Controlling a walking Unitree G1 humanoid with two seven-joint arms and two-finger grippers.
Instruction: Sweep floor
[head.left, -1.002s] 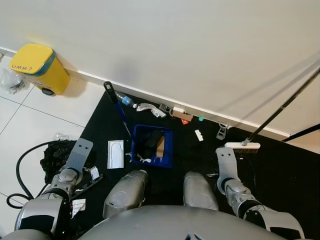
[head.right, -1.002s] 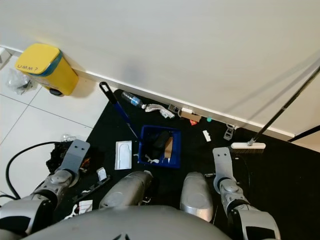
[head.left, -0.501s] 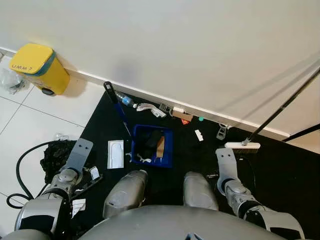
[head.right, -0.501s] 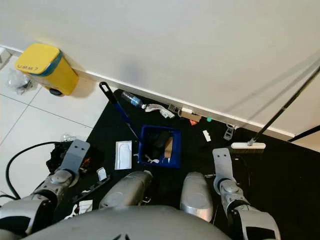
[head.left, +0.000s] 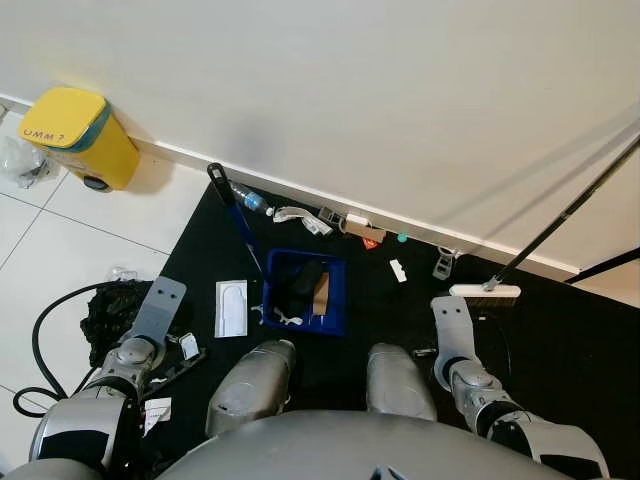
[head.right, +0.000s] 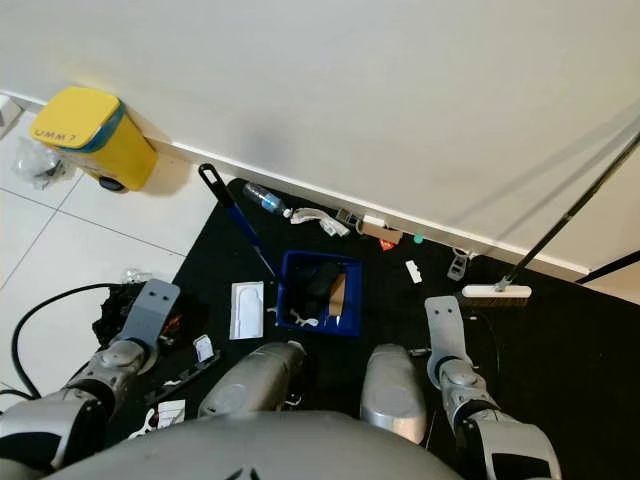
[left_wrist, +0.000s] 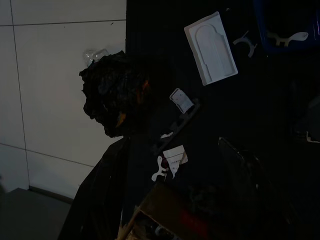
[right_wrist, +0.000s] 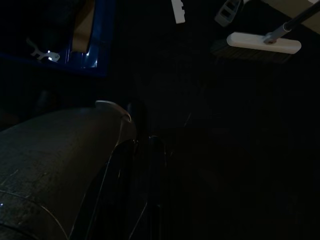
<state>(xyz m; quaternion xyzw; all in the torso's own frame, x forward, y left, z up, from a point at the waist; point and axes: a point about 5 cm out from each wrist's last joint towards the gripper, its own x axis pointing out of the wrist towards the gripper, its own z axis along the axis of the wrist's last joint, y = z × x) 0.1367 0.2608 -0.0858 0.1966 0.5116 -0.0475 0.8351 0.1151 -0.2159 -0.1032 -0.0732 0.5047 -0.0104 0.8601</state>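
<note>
A black mat (head.left: 560, 330) covers the floor by the wall. The broom (head.left: 484, 291), white-headed with a long dark handle, leans against the wall, just ahead of the right tool (head.left: 450, 322). Left tool (head.left: 160, 305) hangs idle; neither's opening can be told. Nothing has shifted since earlier.

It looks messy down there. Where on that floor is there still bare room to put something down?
The white tiles between the yellow bin and the black mat are bare. The mat is also open to the right of the broom head. It is crowded along the wall base, with a bottle and scraps, and around the blue dustpan.
</note>
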